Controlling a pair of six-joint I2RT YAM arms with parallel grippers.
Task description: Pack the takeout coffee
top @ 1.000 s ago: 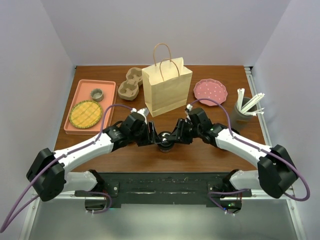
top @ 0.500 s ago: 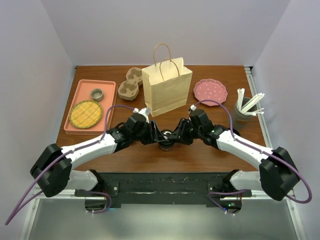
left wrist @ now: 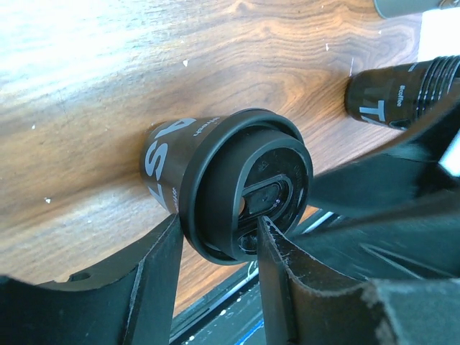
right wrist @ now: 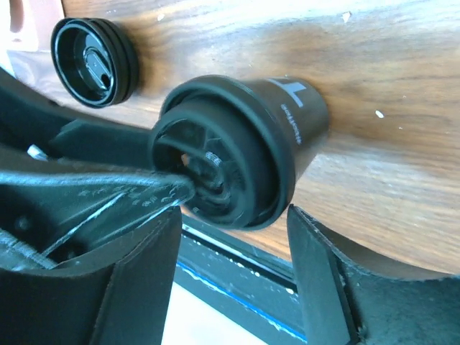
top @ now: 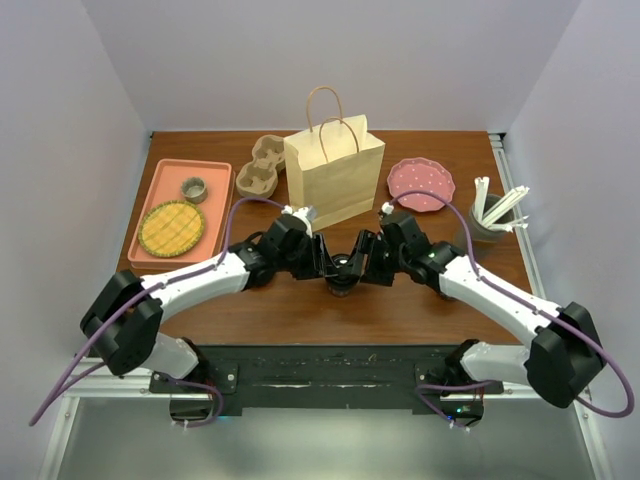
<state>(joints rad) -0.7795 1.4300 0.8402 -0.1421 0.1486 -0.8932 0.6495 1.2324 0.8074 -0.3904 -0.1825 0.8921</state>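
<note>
The takeout coffee [top: 343, 277] is shifted slightly rightward and toward the paper bag [top: 335, 180]; the left gripper [top: 328, 262] and the right gripper [top: 360, 265] are carried forward with it.

black takeout coffee [left wrist: 215, 180], pink dotted plate [top: 420, 183], tan bag [top: 335, 185].

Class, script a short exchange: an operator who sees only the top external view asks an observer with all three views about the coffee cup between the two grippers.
Operator: I see one takeout coffee between the left gripper and right gripper. Any others?
Observer: Yes. The left wrist view shows a second cup on the table beyond it.
Operator: Just those two?
Observer: Yes. The right wrist view shows loose black lids beyond the left gripper.
</note>
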